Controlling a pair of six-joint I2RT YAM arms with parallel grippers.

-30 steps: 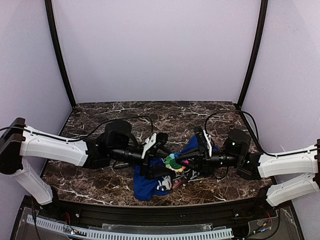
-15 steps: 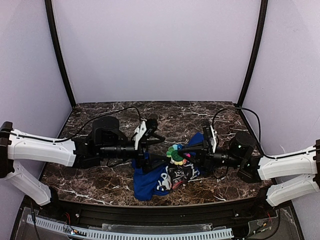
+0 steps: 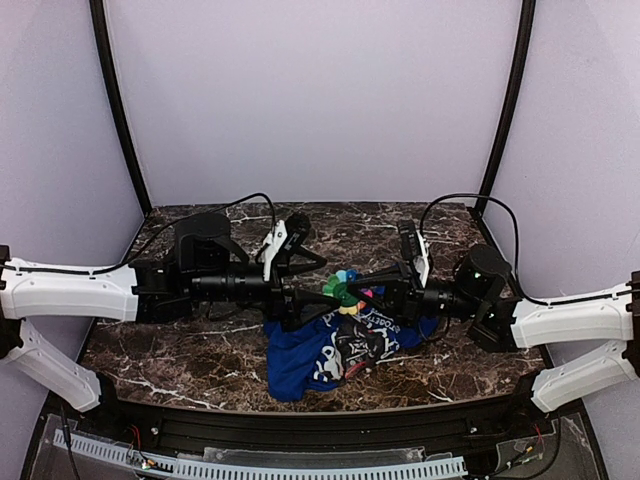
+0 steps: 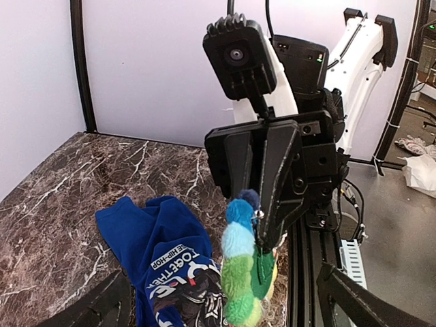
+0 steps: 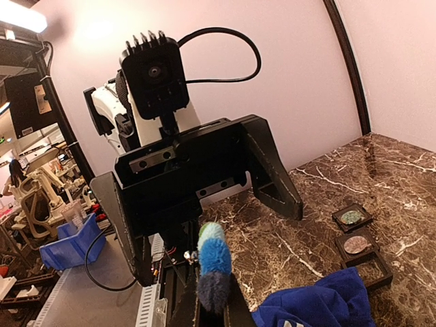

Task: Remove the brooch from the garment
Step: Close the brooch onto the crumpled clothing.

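Observation:
The brooch (image 3: 346,291), a fuzzy pin banded in blue, green and yellow, is held above the table between the two arms. My right gripper (image 3: 368,297) is shut on it; in the right wrist view the brooch (image 5: 215,262) sticks up from between that gripper's fingertips (image 5: 216,310). My left gripper (image 3: 303,299) faces it, wide open and empty, with its fingers (image 4: 109,303) spread on either side of the brooch (image 4: 244,272). The blue printed garment (image 3: 325,352) lies crumpled on the table below (image 4: 160,248). I cannot tell whether the pin still touches the cloth.
Two small dark square trays (image 5: 352,216) (image 5: 360,246) sit on the marble table (image 3: 200,350) beside the garment's far edge. The enclosure's walls and black corner posts (image 3: 120,110) surround the table. The front rail (image 3: 300,425) runs below the garment.
Both grippers have risen and shifted toward the back. The right gripper has lifted the brooch higher. The left gripper has drawn back from the cloth, and the garment has sagged onto the table.

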